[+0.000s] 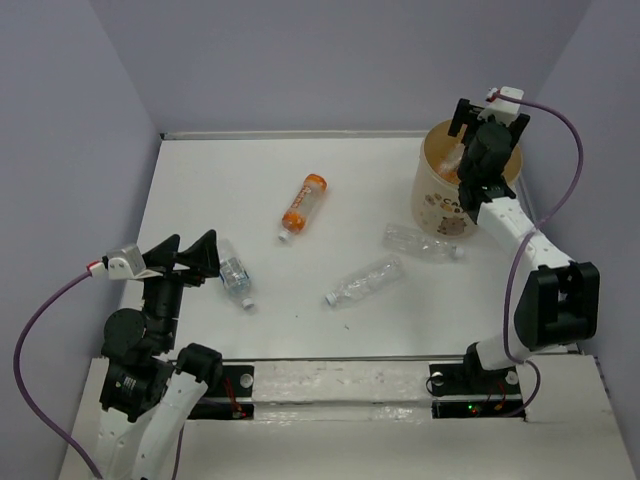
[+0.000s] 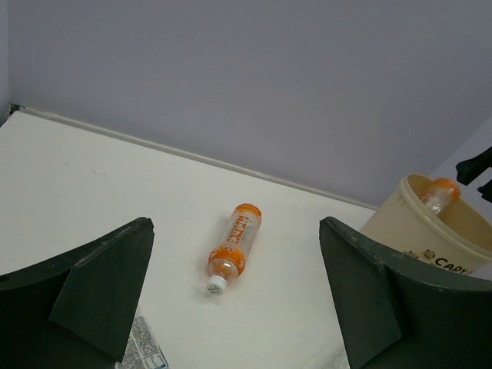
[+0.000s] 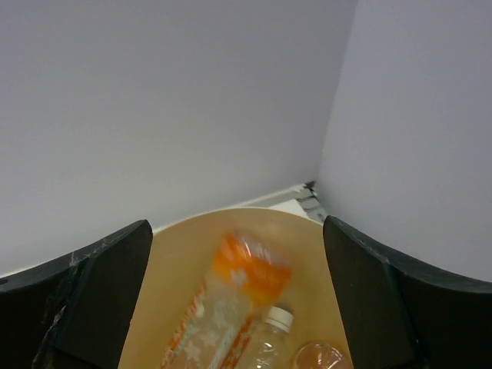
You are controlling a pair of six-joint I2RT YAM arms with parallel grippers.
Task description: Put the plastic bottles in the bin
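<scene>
Plastic bottles (image 3: 231, 307) lie inside the bin (image 1: 437, 195) at the far right corner of the worktop (image 1: 200, 180). An orange bottle (image 1: 303, 205) and three clear bottles (image 1: 363, 282) lie loose on the worktop. The right tool (image 3: 237, 231) hangs spread and empty over the bin. The left tool (image 1: 190, 247) is also spread and empty.

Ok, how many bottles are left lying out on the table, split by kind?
Orange-label bottle: 1
Clear bottles: 3
Total: 4
</scene>
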